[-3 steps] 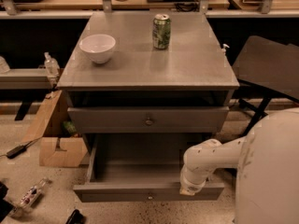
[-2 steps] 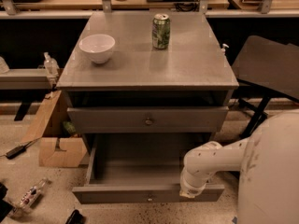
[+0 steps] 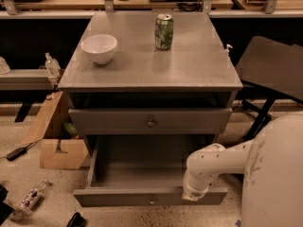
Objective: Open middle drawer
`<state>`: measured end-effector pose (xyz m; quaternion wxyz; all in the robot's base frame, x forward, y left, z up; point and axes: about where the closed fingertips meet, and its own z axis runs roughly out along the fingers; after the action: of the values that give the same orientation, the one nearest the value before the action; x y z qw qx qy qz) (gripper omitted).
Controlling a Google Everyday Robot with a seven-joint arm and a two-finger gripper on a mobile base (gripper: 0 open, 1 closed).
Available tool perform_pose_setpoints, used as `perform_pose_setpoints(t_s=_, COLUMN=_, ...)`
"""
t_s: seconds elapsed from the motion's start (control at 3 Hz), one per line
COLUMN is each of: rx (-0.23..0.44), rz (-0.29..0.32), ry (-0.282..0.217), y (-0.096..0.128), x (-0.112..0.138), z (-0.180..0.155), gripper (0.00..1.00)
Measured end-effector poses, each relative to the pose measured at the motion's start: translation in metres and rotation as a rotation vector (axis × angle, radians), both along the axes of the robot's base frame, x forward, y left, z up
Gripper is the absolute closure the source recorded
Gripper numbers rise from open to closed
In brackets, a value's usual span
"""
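Grey cabinet (image 3: 189, 65) | bottom drawer (image 3: 118, 197) open below middle drawer (image 3: 109, 122) | gripper (image 3: 193, 195) at bottom drawer's front (grip: cannot tell)

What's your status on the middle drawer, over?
Claw at middle drawer front, right of its knob. Drawer pulled well out. Nothing blocking it.

The one camera looks from high up on the robot's own side, its white body (image 3: 279, 174) filling the lower right corner, and faces forward and steeply down onto the grey cabinet's worktop (image 3: 189, 74) and drawer fronts. It is near: the cabinet fills the middle, wooden desks (image 3: 61, 4) cross the top edge, and the gripper (image 3: 191, 195) sits low right, before the open bottom drawer (image 3: 118, 197)
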<state>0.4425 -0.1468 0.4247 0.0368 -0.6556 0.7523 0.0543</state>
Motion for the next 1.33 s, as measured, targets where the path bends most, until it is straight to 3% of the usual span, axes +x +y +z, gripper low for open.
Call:
perform_pose_setpoints(t_s=0.67, rx=0.0, rz=0.0, ry=0.0, y=0.0, x=0.0, z=0.0, gripper=0.08)
perform_pose_setpoints(t_s=1.0, rx=-0.028, rz=-0.002, ry=-0.03, y=-0.008, x=0.006, z=0.019, gripper=0.0)
perform_pose_setpoints(t_s=1.33, rx=-0.094, rz=0.007, ry=-0.099, y=-0.021, x=0.033, z=0.062, gripper=0.16)
